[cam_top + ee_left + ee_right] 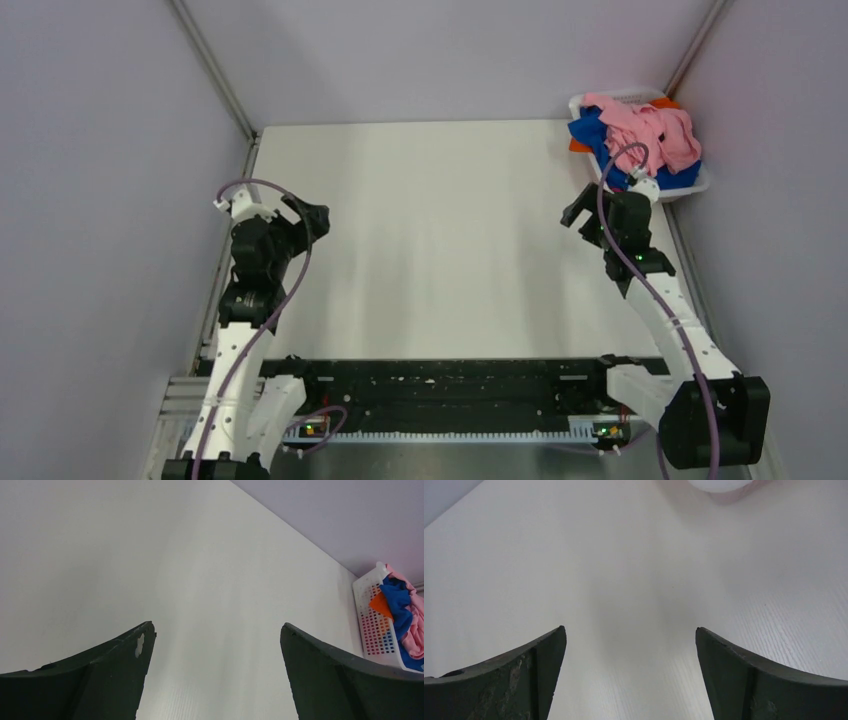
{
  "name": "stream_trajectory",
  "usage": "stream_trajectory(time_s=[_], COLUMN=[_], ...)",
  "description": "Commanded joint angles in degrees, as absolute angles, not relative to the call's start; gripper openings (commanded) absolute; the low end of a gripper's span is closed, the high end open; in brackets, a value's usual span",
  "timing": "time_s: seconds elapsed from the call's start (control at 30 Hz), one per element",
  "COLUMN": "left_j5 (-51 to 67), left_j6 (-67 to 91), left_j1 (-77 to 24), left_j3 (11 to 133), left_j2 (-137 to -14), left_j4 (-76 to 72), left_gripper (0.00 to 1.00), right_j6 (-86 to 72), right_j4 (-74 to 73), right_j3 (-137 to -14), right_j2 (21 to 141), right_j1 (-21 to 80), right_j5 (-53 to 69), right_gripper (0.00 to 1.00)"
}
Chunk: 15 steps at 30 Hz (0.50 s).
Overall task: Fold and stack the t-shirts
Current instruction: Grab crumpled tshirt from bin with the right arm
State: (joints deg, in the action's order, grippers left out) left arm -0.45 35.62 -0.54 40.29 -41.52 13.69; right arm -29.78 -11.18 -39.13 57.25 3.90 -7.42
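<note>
Top external view is showing a white table (440, 250) sitting between plain grey walls (100, 150). Pink, blue and orange t-shirts (645, 135) are lying bunched in the white basket (703, 187) at the far right corner. Left gripper (215, 630) and right gripper (630, 630) are hovering over bare tabletop, fingers spread wide, gripping nothing.

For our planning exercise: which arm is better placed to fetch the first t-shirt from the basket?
Right. The right tool, open, hangs close to the basket in the far right corner, with the pink t-shirt on top. The left tool, also open, sits across the table.
</note>
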Motion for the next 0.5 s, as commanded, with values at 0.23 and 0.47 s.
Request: stream_trajectory(time_s=[0.23, 0.47], left_j5=[-0.78, -1.00], left_j6=[34.63, 33.80], left_j1=[-0.40, -0.35], left_j3=[41.23, 40.11], left_j2=[-47.48, -51.69], left_j4=[7.48, 3.79], left_gripper=[0.99, 0.99], right_j6=[-21.48, -23.53], right_j4=[-7.24, -13.94], right_j3=[-57.36, -76.66], right_j2=[70.54, 88.25], right_j1=[2.25, -9.92], right_j5=[-18.63, -13.66], right_gripper=[0.99, 0.98])
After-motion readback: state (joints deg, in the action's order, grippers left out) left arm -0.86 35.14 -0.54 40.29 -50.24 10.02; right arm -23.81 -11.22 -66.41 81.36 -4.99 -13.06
